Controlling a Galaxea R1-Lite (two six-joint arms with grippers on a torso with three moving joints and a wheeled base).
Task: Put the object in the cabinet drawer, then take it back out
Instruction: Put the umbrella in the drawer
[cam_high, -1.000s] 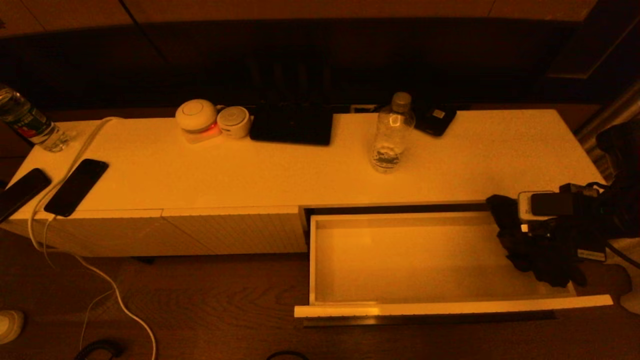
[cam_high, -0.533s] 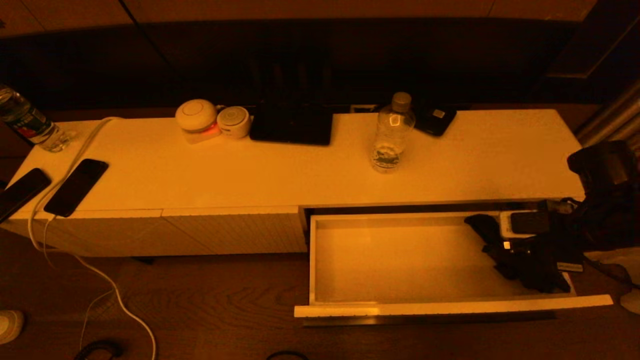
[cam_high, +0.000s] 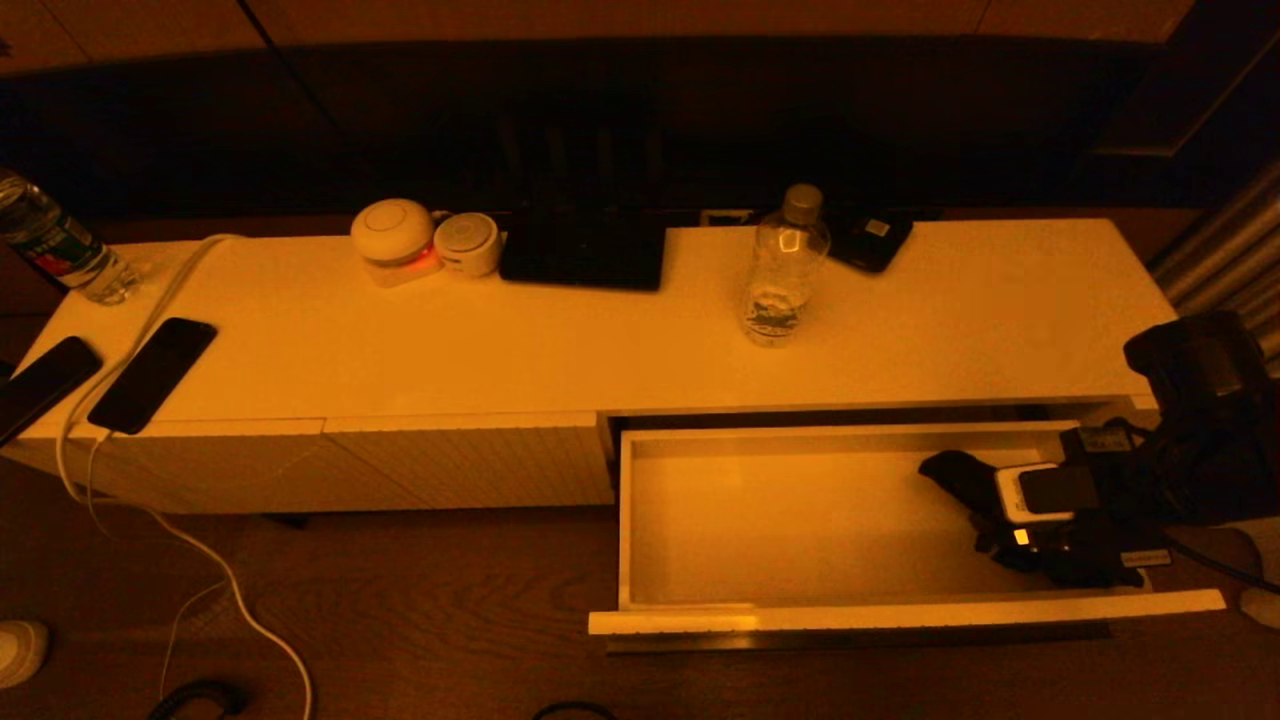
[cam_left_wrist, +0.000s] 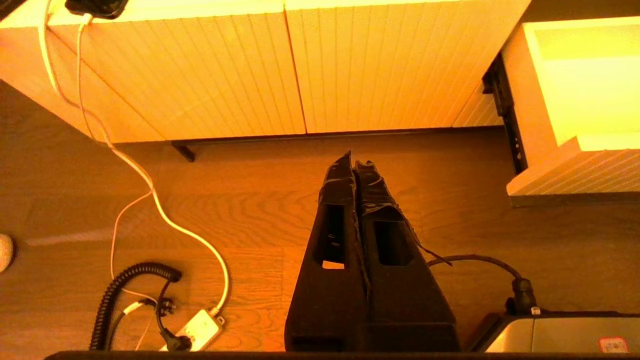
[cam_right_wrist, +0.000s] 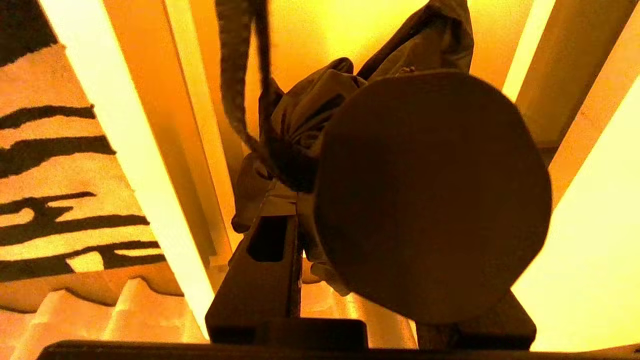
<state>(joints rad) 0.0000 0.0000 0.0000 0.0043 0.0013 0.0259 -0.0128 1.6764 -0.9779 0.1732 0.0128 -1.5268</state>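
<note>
One dark cloth bundle (cam_right_wrist: 350, 100) sits clamped in the right gripper (cam_high: 985, 500), low inside the right end of the pulled-out cabinet drawer (cam_high: 900, 612). Left gripper (cam_left_wrist: 354, 165) hangs closed over the floor (cam_left_wrist: 250, 200). Farther back, a clear bottle (cam_high: 783, 270) stands on the cabinet top (cam_high: 500, 340).

1. The right arm reached in from the right side of the head view, its forearm low and angled toward the middle.
2. The right gripper (cam_high: 985, 500) pointed nearly straight down, its jaws closed on a dark round-ended object (cam_right_wrist: 430, 195) with bunched fabric and a strap.
3. The left gripper (cam_left_wrist: 354, 165) hung parked, pointing forward and somewhat down, with its two black fingers (cam_left_wrist: 332, 235) pressed together and nothing between them.
</note>
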